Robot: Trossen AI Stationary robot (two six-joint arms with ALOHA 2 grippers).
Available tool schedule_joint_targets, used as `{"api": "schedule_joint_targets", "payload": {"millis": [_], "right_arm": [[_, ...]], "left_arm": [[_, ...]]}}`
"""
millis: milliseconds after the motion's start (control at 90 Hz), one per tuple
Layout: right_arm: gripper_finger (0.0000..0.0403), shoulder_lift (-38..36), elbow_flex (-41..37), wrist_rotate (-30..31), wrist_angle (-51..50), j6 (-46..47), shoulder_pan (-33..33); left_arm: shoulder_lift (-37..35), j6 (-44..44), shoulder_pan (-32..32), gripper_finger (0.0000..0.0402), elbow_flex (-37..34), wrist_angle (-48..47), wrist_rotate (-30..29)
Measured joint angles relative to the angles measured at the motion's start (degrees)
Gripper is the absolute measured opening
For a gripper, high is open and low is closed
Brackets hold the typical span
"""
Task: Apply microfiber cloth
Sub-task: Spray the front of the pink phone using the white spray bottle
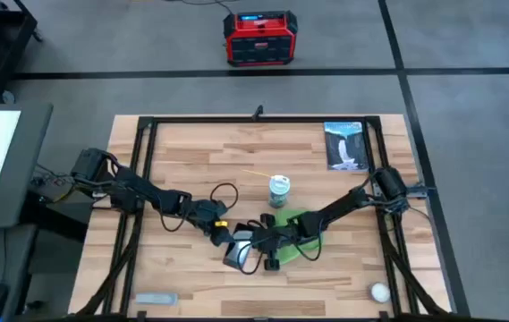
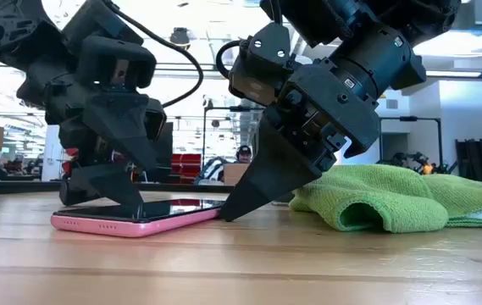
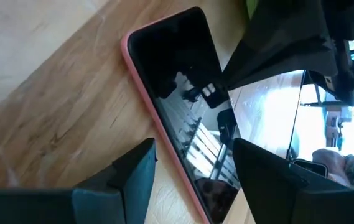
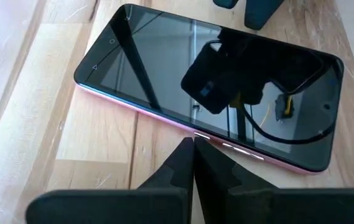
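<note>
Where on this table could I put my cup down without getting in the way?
Bare wood lies in the far left corner and between the booklet and the can. The middle front is crowded: both hands, left hand and right hand, meet at the pink phone beside the green cloth.

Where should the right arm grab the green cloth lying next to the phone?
Probably at the raised folds of the green cloth, coming straight down from above. It lies bunched on the table with humps standing up, so shut-down fingers can pinch a ridge there rather than scrape a flat edge. The right gripper, shut, sits beside the phone, which the left gripper straddles.
</note>
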Motion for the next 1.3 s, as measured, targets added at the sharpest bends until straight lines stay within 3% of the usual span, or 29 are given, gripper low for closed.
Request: {"api": "schedule_joint_targets", "payload": {"millis": [433,644,1300], "right_arm": [[0.0,-0.13,3.96,-0.09,-0.06,-4.35,-1.09],[0.0,-0.14,3.96,-0.57,-5.71,-2.86,-0.83],[0.0,-3.89,3.98,-1.44,-9.65,0.11,1.42]], "left_arm": [[0.07,0.87,-0.26,0.0193,-0.37,2.18,-0.3],[0.07,1.76,-1.24,0.0193,0.0,-0.39,-1.08],[0.07,1.63,-1.86,0.0193,-0.17,0.59,-1.97]]}}
